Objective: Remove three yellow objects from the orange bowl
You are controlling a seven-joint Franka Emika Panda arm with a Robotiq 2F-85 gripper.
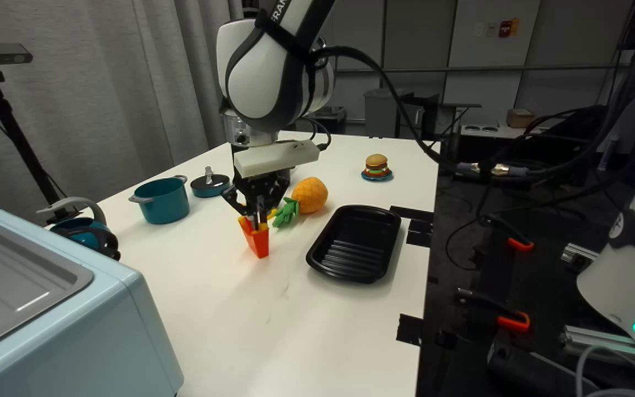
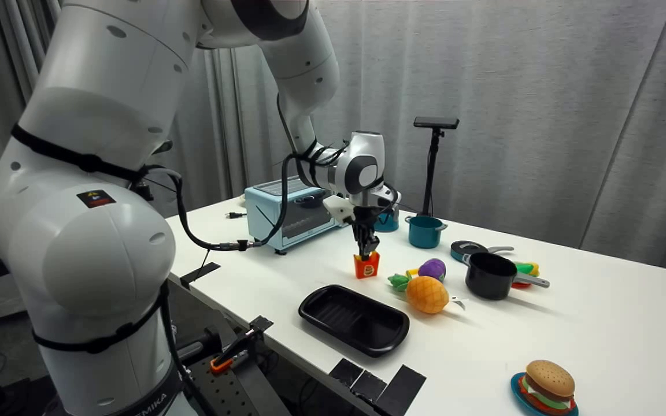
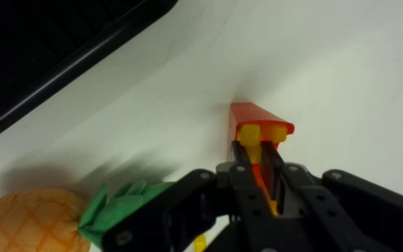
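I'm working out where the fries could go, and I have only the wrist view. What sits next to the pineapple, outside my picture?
Observer: In an exterior view, a purple toy sits beside the pineapple; I can't tell whether they touch.
Operator: And farther along, past that toy?
Observer: A black saucepan stands there, its handle pointing away from the red box.
Operator: Any other open vessel I'm missing?
Observer: Yes, both exterior views show a teal pot with two side handles, standing on the table; I can't make out what is inside.
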